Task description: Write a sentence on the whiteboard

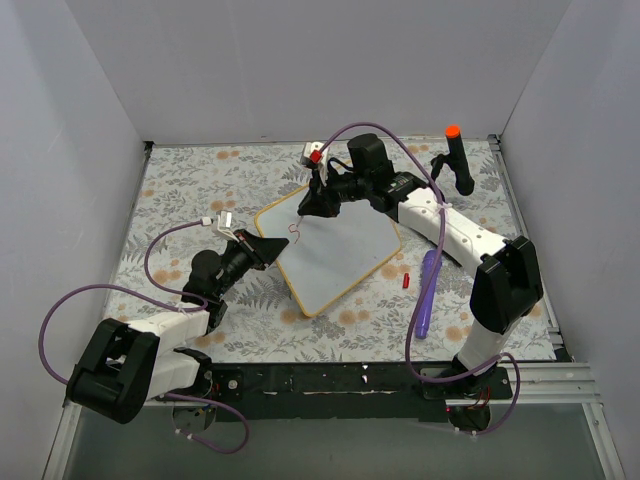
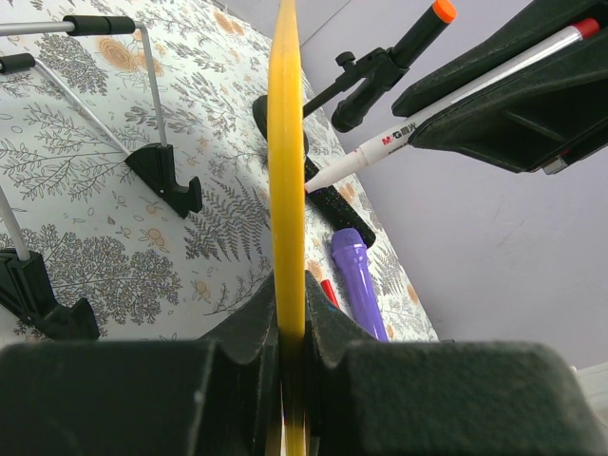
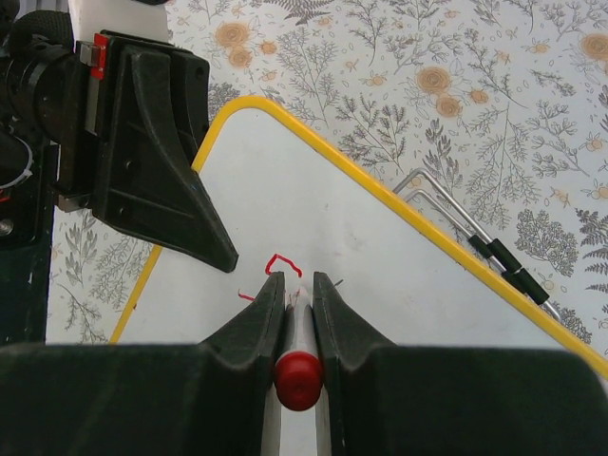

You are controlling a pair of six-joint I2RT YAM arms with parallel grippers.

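Note:
The whiteboard (image 1: 340, 255), white with a yellow frame, lies tilted at the middle of the floral table. My left gripper (image 1: 270, 250) is shut on its left edge, which the left wrist view shows edge-on as a yellow strip (image 2: 286, 171) between the jaws of the gripper (image 2: 293, 318). My right gripper (image 3: 299, 280) is shut on a white marker with a red end (image 3: 299, 378), tip down on the board (image 3: 399, 285). Of the sentence, only a small red stroke (image 3: 283, 263) shows by the tip, also visible from above as a red mark (image 1: 295, 232).
A purple pen-like item (image 1: 430, 290) and a small red cap (image 1: 406, 280) lie right of the board. A black post with an orange top (image 1: 456, 158) stands at the back right. Wire stand legs (image 3: 475, 237) lie beside the board. White walls enclose the table.

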